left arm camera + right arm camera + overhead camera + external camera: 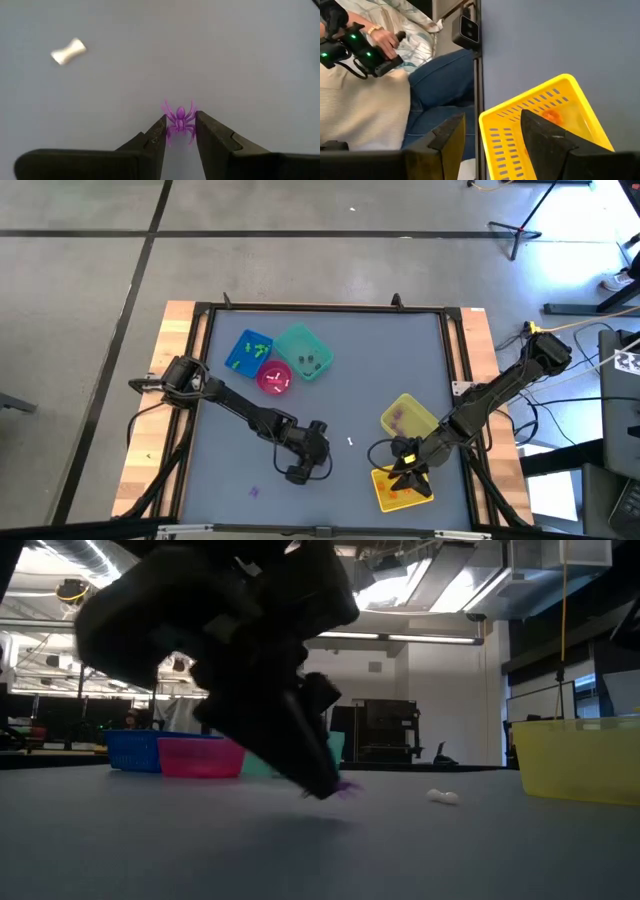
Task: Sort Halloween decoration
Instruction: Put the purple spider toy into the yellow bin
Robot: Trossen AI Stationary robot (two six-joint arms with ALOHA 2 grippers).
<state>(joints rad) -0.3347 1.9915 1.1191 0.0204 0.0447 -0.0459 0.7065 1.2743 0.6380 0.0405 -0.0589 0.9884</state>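
Observation:
A tiny purple spider trinket (180,119) is just above the grey table near its middle, and my left gripper (180,124) (322,442) is shut on it. In the low view the spider (347,787) peeks out beside the slanted fingertips a little above the table. My right gripper (492,130) (408,476) hangs open over a yellow bin (545,115) (398,490) at the near right, which holds orange trinkets (551,116). Nothing is between its fingers. My left gripper pinches the purple spider's body and legs (172,122) between the free ends of its two fingers. The fingers slant down at it from above. The spider is held a little above the table's surface.
A white bone-shaped trinket (69,51) (350,442) lies just right of my left gripper, and a purple one (254,491) near the front edge. Blue (248,352), teal (303,352) and pink (274,378) bins stand at the far left, a second yellow bin (408,417) at the right. A seated person (420,85) is beside the table.

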